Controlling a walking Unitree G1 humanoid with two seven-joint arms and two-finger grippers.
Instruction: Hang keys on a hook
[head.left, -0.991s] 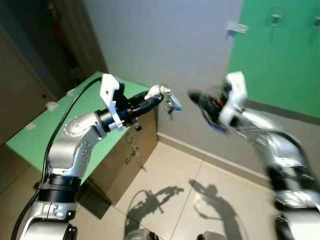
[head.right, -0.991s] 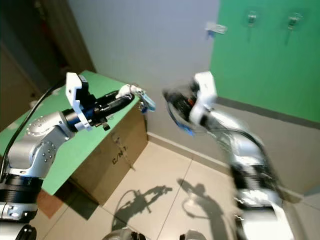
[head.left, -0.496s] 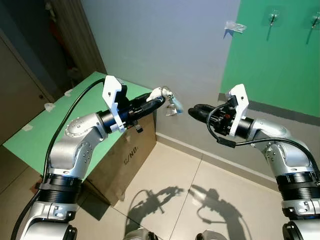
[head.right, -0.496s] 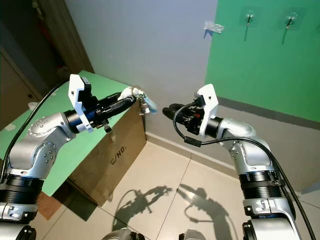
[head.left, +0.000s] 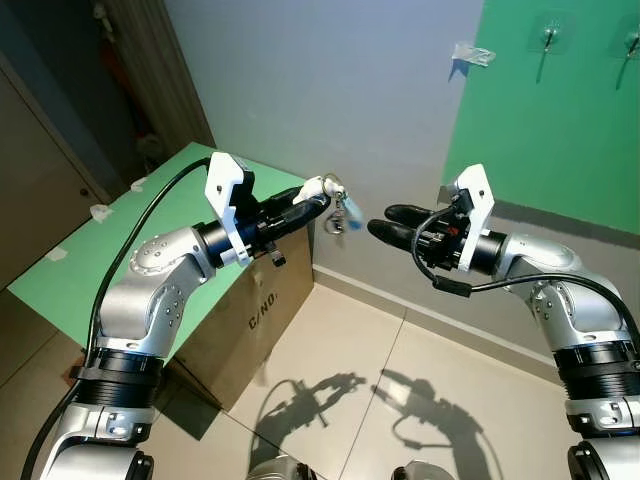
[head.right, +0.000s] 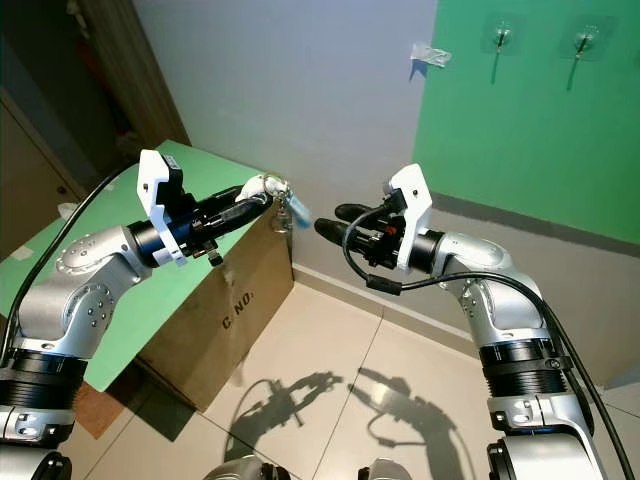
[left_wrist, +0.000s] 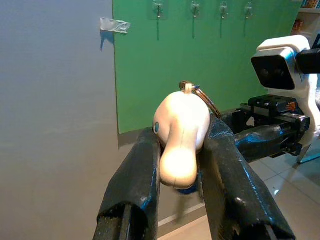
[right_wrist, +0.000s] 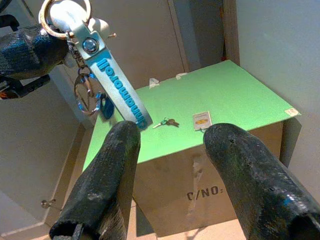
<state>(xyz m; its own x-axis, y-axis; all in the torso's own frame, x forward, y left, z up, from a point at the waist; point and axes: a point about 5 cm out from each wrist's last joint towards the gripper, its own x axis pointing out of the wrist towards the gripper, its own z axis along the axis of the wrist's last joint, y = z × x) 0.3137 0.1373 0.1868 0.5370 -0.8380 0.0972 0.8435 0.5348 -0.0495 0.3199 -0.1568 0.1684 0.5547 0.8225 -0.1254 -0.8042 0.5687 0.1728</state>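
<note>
While our left gripper (head.left: 322, 188) pinches the cream fob of the keys (head.left: 343, 208) out over the edge of the green-topped box (head.left: 120, 250), the strap and rings dangle down — the strap at a slant, ahead and up to the left of our right gripper (head.left: 384, 220). That one stands wide open, near the bunch but not touching, and looks set to take it. The hooks (head.left: 547, 38) sit high on the green wall (head.left: 560, 140), well apart on the right arm's side. Another key (right_wrist: 165, 122) lies on the box; nothing stands between the grippers.
</note>
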